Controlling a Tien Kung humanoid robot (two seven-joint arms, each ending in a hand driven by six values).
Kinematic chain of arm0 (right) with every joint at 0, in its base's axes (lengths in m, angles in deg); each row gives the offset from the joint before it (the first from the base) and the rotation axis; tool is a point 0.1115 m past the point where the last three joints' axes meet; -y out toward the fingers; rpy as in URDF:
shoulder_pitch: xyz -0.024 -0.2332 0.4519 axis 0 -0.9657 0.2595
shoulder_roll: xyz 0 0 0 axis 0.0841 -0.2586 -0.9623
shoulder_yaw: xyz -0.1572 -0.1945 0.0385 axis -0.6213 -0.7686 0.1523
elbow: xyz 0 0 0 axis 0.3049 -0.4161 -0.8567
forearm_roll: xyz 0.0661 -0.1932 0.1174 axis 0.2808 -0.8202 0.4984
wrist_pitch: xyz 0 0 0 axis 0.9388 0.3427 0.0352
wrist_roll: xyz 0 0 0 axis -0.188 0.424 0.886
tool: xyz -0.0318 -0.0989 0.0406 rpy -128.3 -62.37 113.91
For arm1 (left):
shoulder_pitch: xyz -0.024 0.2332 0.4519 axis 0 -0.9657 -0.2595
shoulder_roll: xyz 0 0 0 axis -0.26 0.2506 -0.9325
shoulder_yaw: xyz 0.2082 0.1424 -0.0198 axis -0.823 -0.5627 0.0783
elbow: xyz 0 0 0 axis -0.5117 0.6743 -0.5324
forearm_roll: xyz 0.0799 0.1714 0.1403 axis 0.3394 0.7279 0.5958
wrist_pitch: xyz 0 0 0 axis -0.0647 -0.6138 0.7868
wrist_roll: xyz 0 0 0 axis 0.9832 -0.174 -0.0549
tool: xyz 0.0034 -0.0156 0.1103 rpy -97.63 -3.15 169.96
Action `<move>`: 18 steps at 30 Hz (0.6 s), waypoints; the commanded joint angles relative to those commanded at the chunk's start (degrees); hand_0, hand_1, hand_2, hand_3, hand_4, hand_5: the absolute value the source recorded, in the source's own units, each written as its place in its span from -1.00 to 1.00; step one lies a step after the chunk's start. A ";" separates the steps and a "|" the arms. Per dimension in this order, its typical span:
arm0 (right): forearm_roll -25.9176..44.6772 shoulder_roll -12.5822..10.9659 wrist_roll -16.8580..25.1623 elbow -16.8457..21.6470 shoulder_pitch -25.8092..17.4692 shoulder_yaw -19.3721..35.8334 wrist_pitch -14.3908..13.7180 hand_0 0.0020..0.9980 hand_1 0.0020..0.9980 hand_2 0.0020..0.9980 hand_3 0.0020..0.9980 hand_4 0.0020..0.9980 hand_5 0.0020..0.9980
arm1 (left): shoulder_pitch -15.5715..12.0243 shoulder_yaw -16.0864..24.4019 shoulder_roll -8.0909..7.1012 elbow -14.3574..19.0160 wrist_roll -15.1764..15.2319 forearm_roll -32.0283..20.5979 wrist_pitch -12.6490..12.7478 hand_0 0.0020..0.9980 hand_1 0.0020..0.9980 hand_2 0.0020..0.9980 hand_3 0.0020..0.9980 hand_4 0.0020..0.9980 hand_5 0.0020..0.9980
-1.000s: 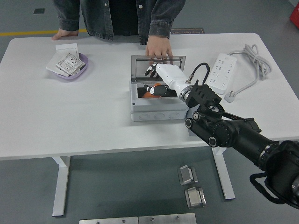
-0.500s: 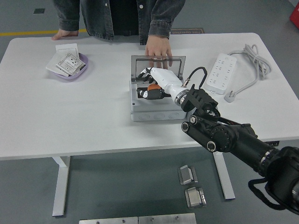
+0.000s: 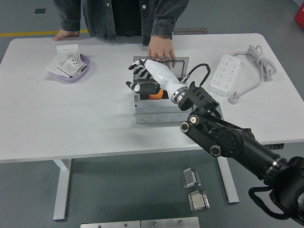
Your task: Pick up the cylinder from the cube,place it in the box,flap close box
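- right hand [image 3: 148, 76] has lifted out of the box [image 3: 154, 108] since 0.5 s ago, now above its left-far corner
- fingers [image 3: 138, 67] spread, thumb apart, gripping nothing
- orange cylinder [image 3: 156, 95] lies inside the box, released; earlier it was at the fingertips
- lid [image 3: 178, 65] open at the far side; person's hand [image 3: 160, 47] rests on its far edge, unchanged
- purple dish [image 3: 71, 69] far left and power strip [image 3: 225, 72] right on the surface [image 3: 71, 118], unmoved

I see a purple dish [image 3: 81, 70] of paper packets [image 3: 68, 64] far left, a white power strip [image 3: 224, 71] with coiled cable [image 3: 259, 61] right, and a person [image 3: 121, 16] standing opposite.
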 joint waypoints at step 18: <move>13.65 0.00 3.57 -6.14 -0.54 -5.28 -1.73 -0.01 0.03 0.28 0.41 0.50 -0.19 | 0.48 0.22 -0.13 0.00 -0.08 1.04 -0.14 0.27 0.27 0.19 0.18 0.31 -0.59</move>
